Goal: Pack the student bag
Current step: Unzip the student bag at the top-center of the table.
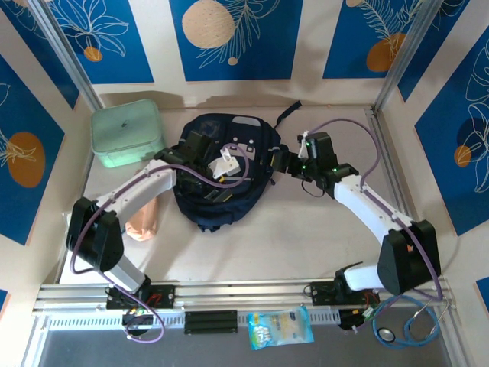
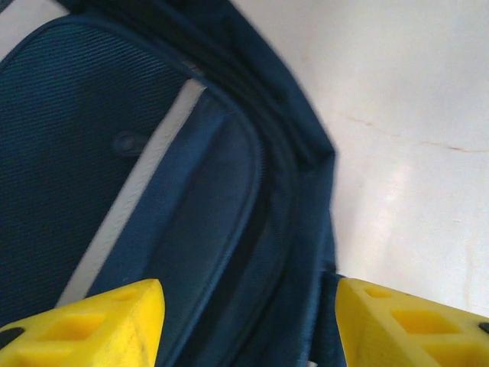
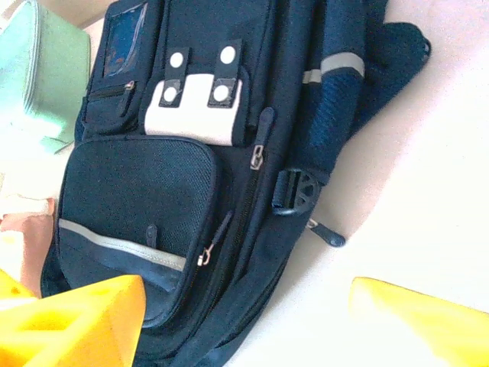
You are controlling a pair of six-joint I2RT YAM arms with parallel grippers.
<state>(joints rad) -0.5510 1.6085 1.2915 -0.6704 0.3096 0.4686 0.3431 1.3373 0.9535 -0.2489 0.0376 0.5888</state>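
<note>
yellow fingers [image 2: 99, 321] of the left gripper [image 2: 248, 325] stand wide apart at the bottom of the left wrist view, closed on nothing, just above the student bag [image 2: 153, 168], a large dark navy fabric backpack. this close, its ribbed weave, a pale stripe [image 2: 128, 199] and a curved zip seam are plain. from the top camera the student bag [image 1: 221, 205] lies flat in the middle of the pale table [image 1: 306, 229], with the left gripper [image 1: 221, 164] over its lower part, a mint green lidded plastic box [image 1: 126, 134] just beside it at the back left, and a black strap [image 1: 289, 112] trailing off its back right corner. the right wrist view gives its front: a white patch [image 3: 199, 122] crossed by two black tabs with white studs, a mesh pocket [image 3: 137, 183] with a grey stripe below it, silver zip pulls and a black buckle [image 3: 294, 191]. the right gripper [image 3: 248, 321], at the bag's right edge, has its yellow fingers spread too, holding nothing.
</note>
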